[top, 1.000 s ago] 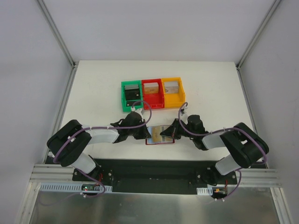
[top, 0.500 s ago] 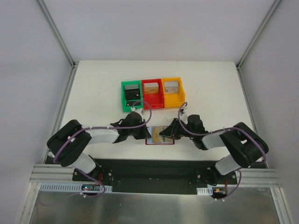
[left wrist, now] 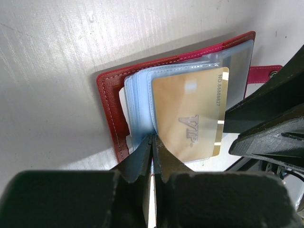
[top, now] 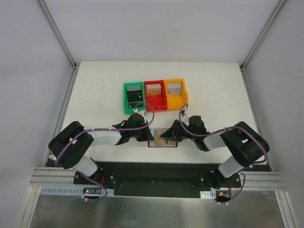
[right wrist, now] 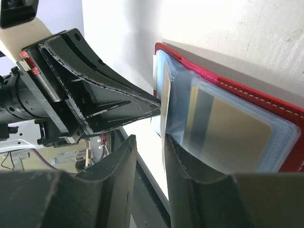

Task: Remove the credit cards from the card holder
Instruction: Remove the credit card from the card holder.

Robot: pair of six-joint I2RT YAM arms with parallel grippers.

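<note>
**Left pincer** (left wrist: 153, 140): closed, its tips nipping the near edge of a clear sleeve (left wrist: 138, 97) and propping that leaf up off the stack.

**Right pincer** (right wrist: 151, 140): standing part open and gripping nothing. Its jaws are straddling the raised leaf's free edge, apparently without touching it.

**Holder** (left wrist: 110, 92): dark red, lying open on the table (top: 95, 95) between the two pincers, near the front edge. Its snap tab (left wrist: 264, 73) is sticking out on the right pincer's side. The bins (top: 155, 96), green, red and orange, are sitting in a row well behind it.

**Cards**: a gold card (left wrist: 189, 114) is sitting in the pinched sleeve. A tan card (right wrist: 228, 130) with a grey stripe is lying flat in a lower sleeve. Both are inside the holder and none is lying loose on the table.

**Step, as judged**: the first extraction is being set up. One pincer is steadying the leaf while the other is lining up on the gold card.

**Next move, as judged**: the right pincer is going to need to close on the card's end alone, not the plastic. It should then draw straight along the sleeve while the left pincer is pinning the leaf.

**Writing**: "VIP" is showing embossed on the gold card. A line along its short edge begins "NO." and appears to read 88868827. Nothing else is legible.
</note>
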